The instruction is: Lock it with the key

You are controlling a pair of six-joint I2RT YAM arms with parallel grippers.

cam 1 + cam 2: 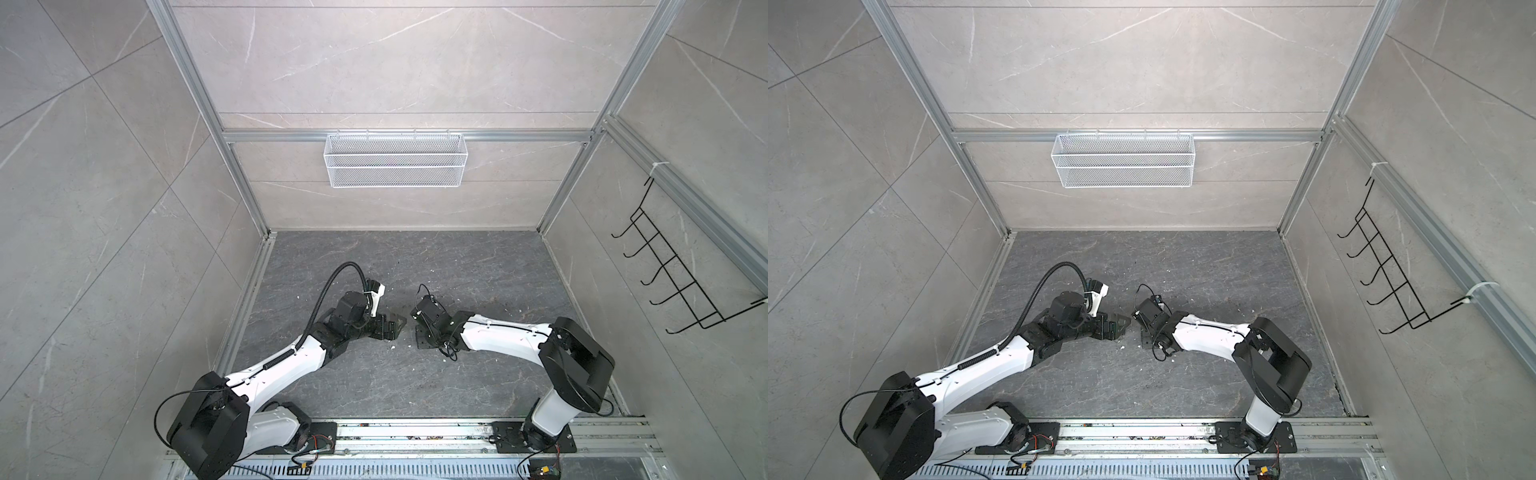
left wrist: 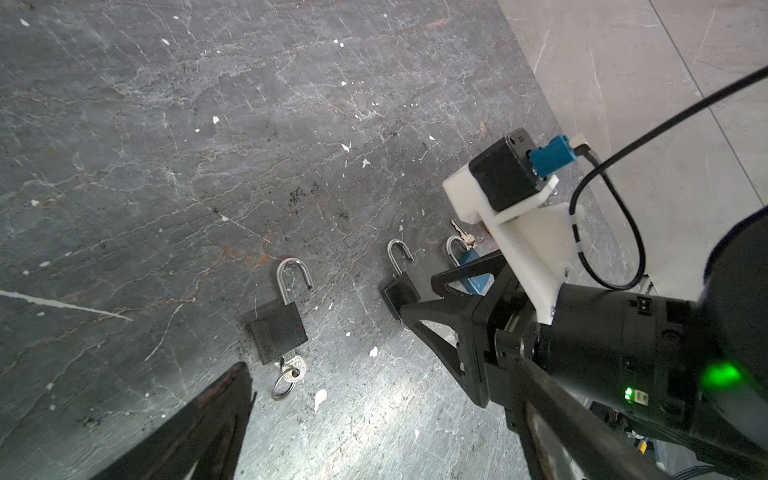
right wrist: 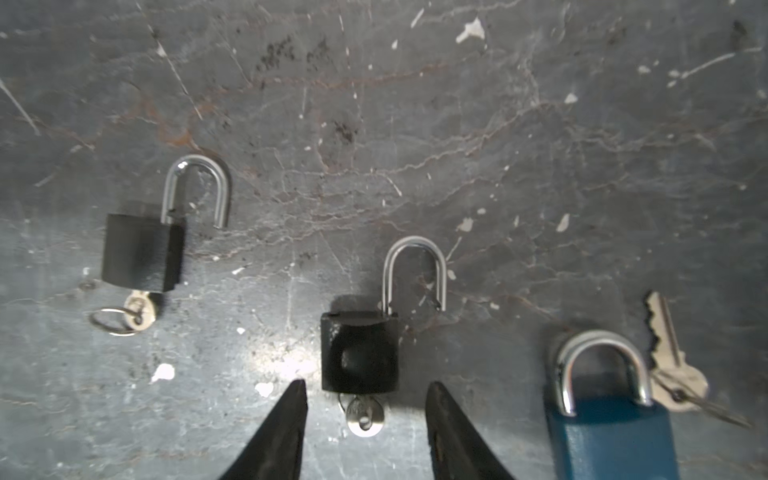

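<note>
1. Right wrist view: I see the middle black padlock (image 3: 359, 353) flat on the floor (image 3: 540, 124), its open shackle (image 3: 415, 270) pointing away from the right jaws, key (image 3: 365, 411) end nearest.
2. Right jaws half-parted astride the key, gripping nothing.
3. Left jaws wide, empty.

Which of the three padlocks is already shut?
The blue padlock: both shackle legs sit in its body. The two black padlocks have shackles swung open.

Black padlock (image 3: 359, 353), shackle (image 3: 415, 270) open, key (image 3: 365, 413) in its keyhole, flat on floor (image 3: 540, 166) between second black padlock (image 3: 141, 253) and blue padlock (image 3: 611, 440).
</note>
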